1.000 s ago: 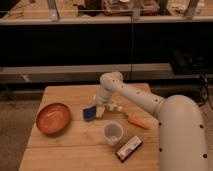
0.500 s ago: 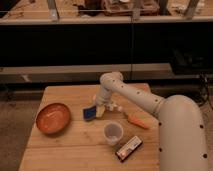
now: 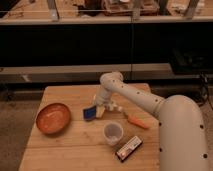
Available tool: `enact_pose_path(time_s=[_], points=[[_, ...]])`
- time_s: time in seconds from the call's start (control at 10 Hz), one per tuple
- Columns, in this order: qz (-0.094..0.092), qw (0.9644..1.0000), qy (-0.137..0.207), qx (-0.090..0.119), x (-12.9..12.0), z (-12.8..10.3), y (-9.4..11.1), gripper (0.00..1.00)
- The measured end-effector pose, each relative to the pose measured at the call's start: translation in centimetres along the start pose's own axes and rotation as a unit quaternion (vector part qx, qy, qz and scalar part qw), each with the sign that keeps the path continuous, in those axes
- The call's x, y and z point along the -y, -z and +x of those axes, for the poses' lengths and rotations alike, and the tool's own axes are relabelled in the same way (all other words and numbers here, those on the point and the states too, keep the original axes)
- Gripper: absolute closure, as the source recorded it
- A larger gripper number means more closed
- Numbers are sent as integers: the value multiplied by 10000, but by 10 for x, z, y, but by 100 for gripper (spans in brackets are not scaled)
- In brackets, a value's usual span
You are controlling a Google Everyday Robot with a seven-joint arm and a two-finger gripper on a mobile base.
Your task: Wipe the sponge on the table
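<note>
The sponge (image 3: pixel 89 113), a small dark-blue block, rests on the light-brown wooden table (image 3: pixel 75 147) a little left of the middle. My gripper (image 3: pixel 99 109) slants down from the white arm and sits right at the sponge's right side, touching or nearly touching it. The arm's wrist is above the spot where the gripper meets the sponge.
An orange-brown bowl (image 3: pixel 52 118) sits at the left of the table. A translucent cup (image 3: pixel 113 133) stands in front of the sponge, a black-and-white flat box (image 3: pixel 128 148) lies near the front right, and an orange carrot-like item (image 3: pixel 136 121) lies to the right. A grey shelf (image 3: pixel 60 70) runs behind.
</note>
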Motion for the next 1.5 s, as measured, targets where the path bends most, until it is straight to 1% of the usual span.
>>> enact_pose_path(time_s=[0.1, 0.2, 0.3, 0.4, 0.5, 0.6, 0.7, 0.8, 1.0, 1.2, 1.3, 1.5], points=[[132, 9998, 104, -112, 0, -1, 2, 78], [336, 9983, 348, -319, 1, -10, 1, 82], [407, 9970, 514, -415, 2, -18, -1, 90], [420, 9961, 642, -438, 3, -27, -3, 97], [411, 9950, 799, -445, 4, -35, -5, 100], [362, 9941, 937, -414, 4, -42, -8, 100], [292, 9933, 1059, -365, 3, -50, -12, 100], [172, 9925, 1180, -279, -1, -58, -16, 100], [48, 9920, 1233, -254, -15, -56, -18, 100], [-18, 9917, 1214, -420, -35, -54, -19, 100], [-21, 9914, 1205, -507, -46, -54, -21, 100], [-17, 9918, 1127, -601, -63, -46, -25, 100]])
